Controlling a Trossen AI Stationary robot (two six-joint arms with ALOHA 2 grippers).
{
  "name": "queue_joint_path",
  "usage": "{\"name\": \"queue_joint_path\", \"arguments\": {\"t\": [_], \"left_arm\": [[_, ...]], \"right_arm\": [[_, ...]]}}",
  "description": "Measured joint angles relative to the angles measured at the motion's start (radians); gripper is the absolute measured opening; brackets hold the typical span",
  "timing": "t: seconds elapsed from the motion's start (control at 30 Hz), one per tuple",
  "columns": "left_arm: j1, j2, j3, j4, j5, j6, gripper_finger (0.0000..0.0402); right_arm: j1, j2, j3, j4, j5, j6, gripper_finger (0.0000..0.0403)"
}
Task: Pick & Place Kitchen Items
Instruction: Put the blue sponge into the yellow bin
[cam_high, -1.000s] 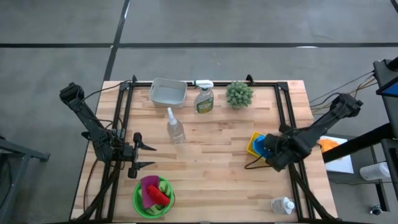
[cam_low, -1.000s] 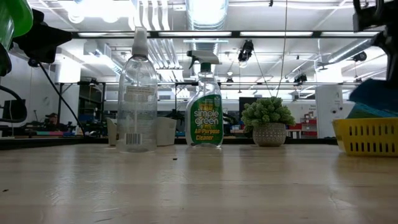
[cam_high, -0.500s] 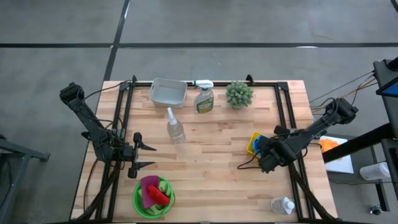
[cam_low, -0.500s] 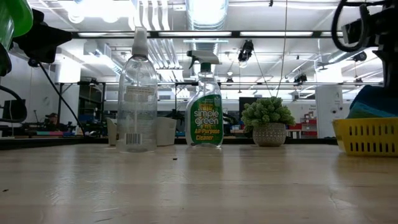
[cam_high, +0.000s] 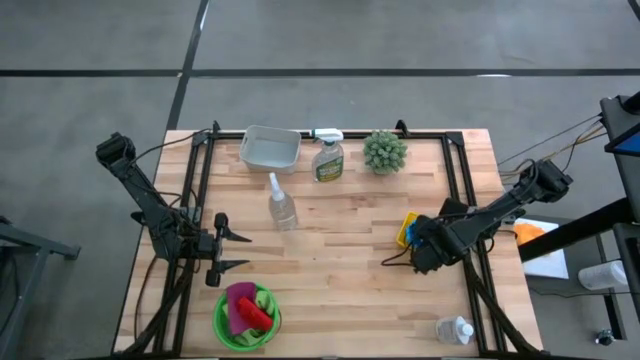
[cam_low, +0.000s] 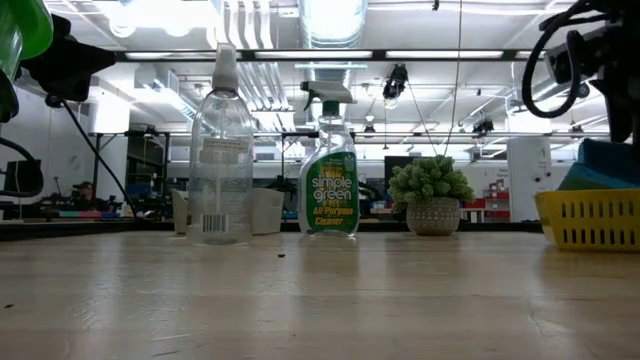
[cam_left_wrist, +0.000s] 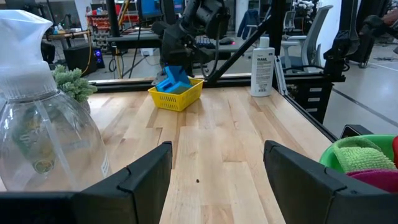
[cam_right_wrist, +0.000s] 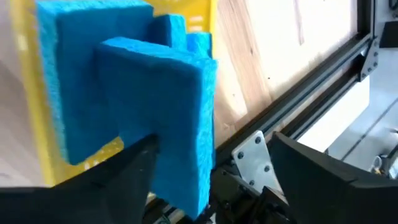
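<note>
the right gripper (cam_right_wrist: 211, 180), its dark fingers spread apart and released, hovers just over the blue rectangular sponges (cam_right_wrist: 134, 93) standing upright in the yellow plastic basket (cam_left_wrist: 177, 96), with the left arm well apart.

One camera looks straight down on the tabletop (cam_high: 330, 250); another sits level at its surface. Wrist cameras look forward; the left shares the yellow basket (cam_left_wrist: 177, 96) with the close right one

Left gripper (cam_high: 240, 250) open and level, right gripper (cam_high: 412, 243) open
</note>
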Motion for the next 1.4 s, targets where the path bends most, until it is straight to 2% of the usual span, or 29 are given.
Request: {"name": "queue_joint_path", "arguments": {"t": [0.13,0.43,0.83,0.97,1.17,1.4], "left_arm": [[0.0,0.0,0.0,0.0,0.0,0.0,0.0254],[0.0,0.0,0.0,0.0,0.0,0.003,0.0254],[0.0,0.0,0.0,-0.004,0.0,0.003,0.0254],[0.0,0.0,0.0,-0.004,0.0,0.003,0.0254],[0.0,0.0,0.0,-0.01,0.0,-0.001,0.0254],[0.0,0.0,0.0,-0.011,0.0,-0.001,0.0254]], "right_arm": [[0.0,0.01,0.052,0.001,0.0,-0.02,0.0331],[0.0,0.038,0.203,-0.025,0.076,-0.068,0.0334],[-0.025,0.132,0.201,-0.061,0.111,-0.06,0.0334],[-0.026,0.206,0.201,-0.059,0.085,-0.075,0.0334],[-0.025,0.287,0.204,-0.059,-0.034,-0.138,0.0334],[-0.026,0.266,0.205,-0.06,-0.038,-0.136,0.0334]]}}
